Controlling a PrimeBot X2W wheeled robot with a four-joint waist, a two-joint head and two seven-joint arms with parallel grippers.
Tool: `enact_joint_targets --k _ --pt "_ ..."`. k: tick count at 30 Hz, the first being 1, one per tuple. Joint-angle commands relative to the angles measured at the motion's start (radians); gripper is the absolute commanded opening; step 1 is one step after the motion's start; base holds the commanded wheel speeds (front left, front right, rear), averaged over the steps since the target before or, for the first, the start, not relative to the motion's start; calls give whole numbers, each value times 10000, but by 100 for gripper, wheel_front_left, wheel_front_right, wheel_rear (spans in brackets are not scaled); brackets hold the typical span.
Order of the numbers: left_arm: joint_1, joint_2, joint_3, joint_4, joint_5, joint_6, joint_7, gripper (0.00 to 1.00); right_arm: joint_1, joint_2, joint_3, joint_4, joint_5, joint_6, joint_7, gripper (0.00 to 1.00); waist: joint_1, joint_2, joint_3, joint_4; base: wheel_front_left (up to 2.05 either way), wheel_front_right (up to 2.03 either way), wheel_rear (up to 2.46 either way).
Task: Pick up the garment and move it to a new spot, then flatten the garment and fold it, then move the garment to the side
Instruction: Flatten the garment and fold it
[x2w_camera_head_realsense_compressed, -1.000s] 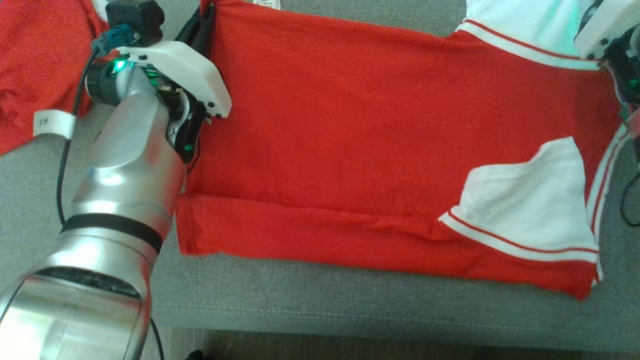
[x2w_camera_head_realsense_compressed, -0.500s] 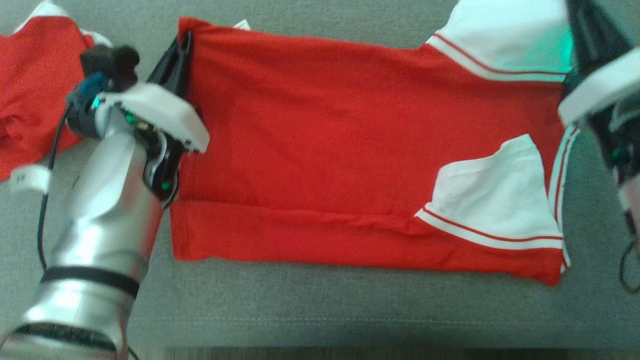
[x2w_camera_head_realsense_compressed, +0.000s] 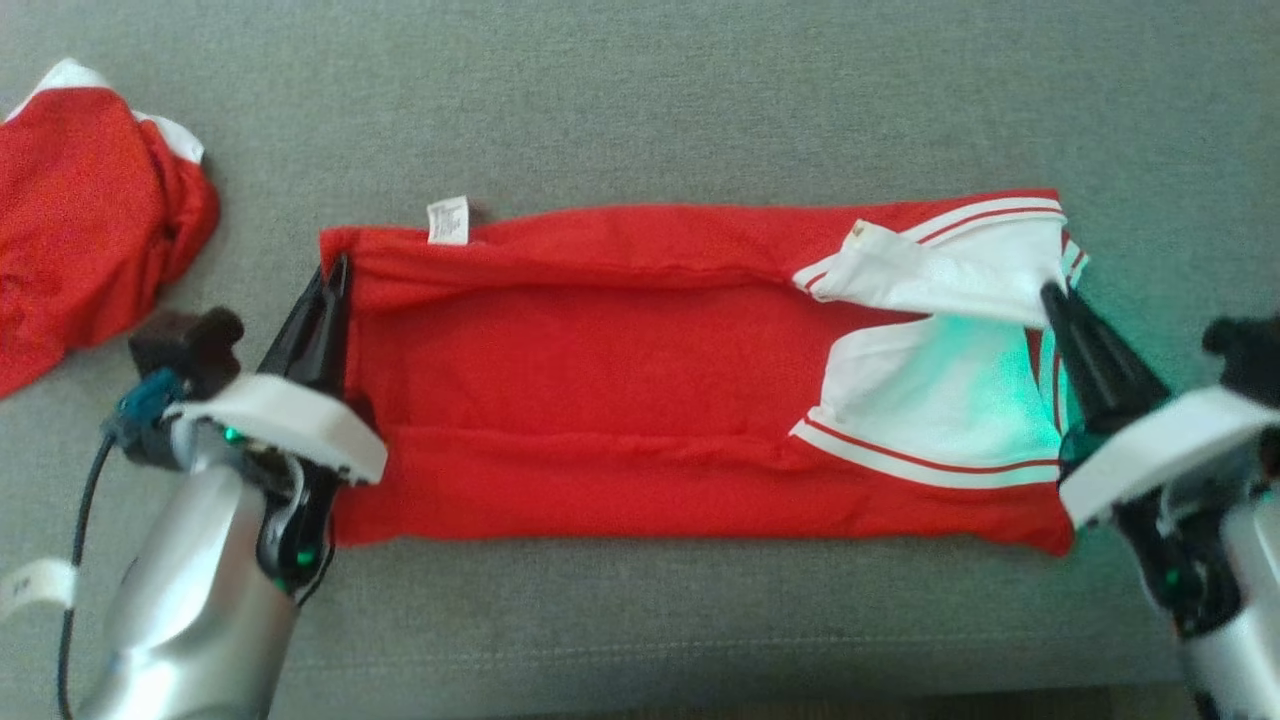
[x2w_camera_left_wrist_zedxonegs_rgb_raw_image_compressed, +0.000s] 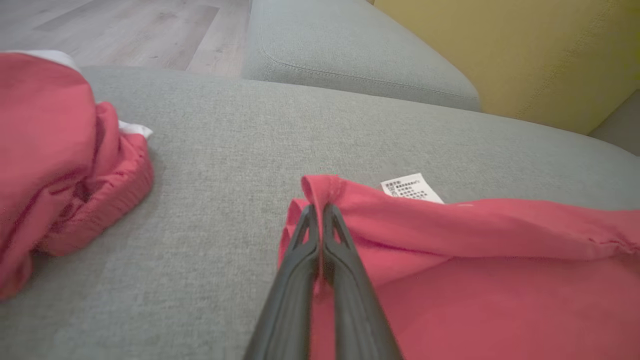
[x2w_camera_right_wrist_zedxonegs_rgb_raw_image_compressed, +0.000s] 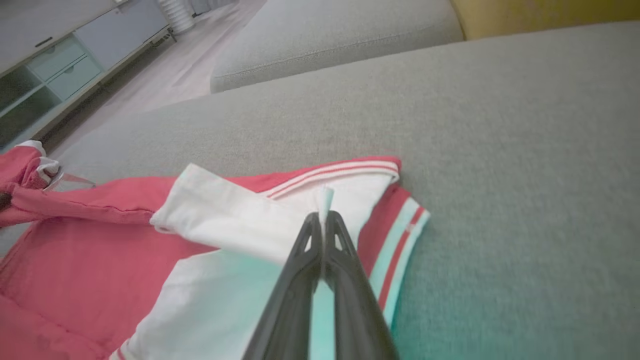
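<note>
A: Position of the garment (x2w_camera_head_realsense_compressed: 600, 360)?

B: Flat on the grey sofa seat (x2w_camera_head_realsense_compressed: 700, 100), centre of the head view. Long axis runs across the robot, left to right. The plain red hem end points to the robot's left. The end with white sleeves and striped trim points to its right. The far long edge is turned over toward the robot, and a fold line runs along the near side too.

A: Left gripper (x2w_camera_head_realsense_compressed: 335, 275)?

B: Fingers pressed together on a fold of red cloth at the far corner of the hem end. The left wrist view shows the fabric caught between the tips.

A: Right gripper (x2w_camera_head_realsense_compressed: 1050, 295)?

B: Also closed, pinching a sliver of white cloth at the sleeve end. It is seen between the tips in the right wrist view, with a green cast on the fabric there.

A: Any writing?

B: A white care tag (x2w_camera_head_realsense_compressed: 448, 218) sticks out from the garment at the far hem corner, just beside the left fingertips. It has several printed lines, too small to read. No brand mark can be made out.

A: Other items?

B: A second red garment (x2w_camera_head_realsense_compressed: 90, 220), bunched up, at the far left, well apart from the first.
</note>
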Motion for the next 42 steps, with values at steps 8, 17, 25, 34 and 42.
enact_joint_targets --k 8,17,25,34,42 --pt "1070 712 574 -1429 -257 371 10 0 1999 787 -992 -1575 -325 -7 514 0 1 0 -237 -76 0 0 0" --pt "1920 696 586 -1509 -645 624 628 100 3186 1385 -1282 -2208 -1072 -7 1059 100 1 0 -555 -143 0 0 0" --pt "2975 730 675 -2901 311 1734 -6 100 3587 2021 -1821 -3445 -2399 -7 61 100 1 0 -1075 -253 0 0 0" --pt "3520 505 645 -5088 1398 2534 -113 100 3153 2468 -2076 -4091 -3464 -7 -237 100 1 0 -1619 -358 0 0 0" --pt "3969 497 488 -5747 1665 2926 111 100 2977 2489 -1912 -3983 -3561 -7 -278 100 1 0 -1833 -400 0 0 0"
